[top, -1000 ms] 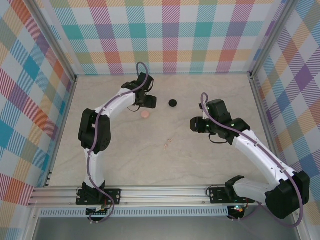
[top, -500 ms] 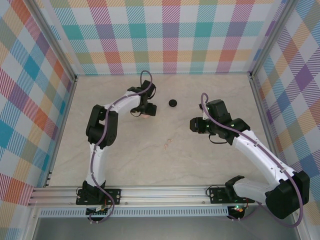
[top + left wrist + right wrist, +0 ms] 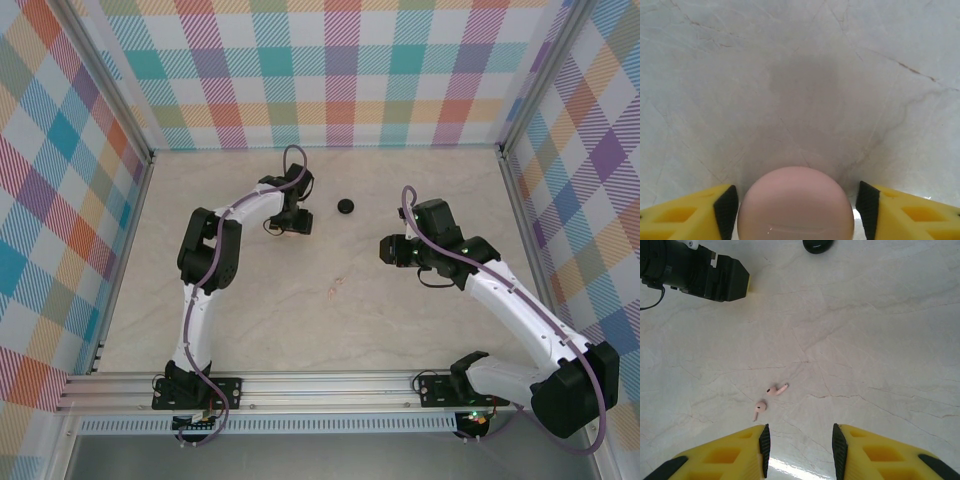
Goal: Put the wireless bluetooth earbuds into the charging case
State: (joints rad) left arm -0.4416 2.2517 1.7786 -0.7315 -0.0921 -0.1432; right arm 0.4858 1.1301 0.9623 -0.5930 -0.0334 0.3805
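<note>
Left wrist view: the charging case (image 3: 795,202), a salmon-pink domed puck that appears closed, rests on the marble-patterned surface (image 3: 800,75) between the left fingers (image 3: 685,220). Their black pads (image 3: 726,210) stand just beside its rim on either side; whether they already press on it cannot be told.

Right wrist view: the pink earbuds (image 3: 776,389) lie near each other, not touching, on the surface ahead of the right fingers (image 3: 725,455), which are partly open and hold nothing. A black puck (image 3: 818,245) lies well beyond them.

Handling, as judged: the case is probably light, rigid and glossy. Its dome offers little flat, so it is best held low across its widest girth and squeezed gently, lest it squirt free. The earbuds look featherweight and apt to roll. Each is best pinched across the bud, with the fingertips down at the surface.
</note>
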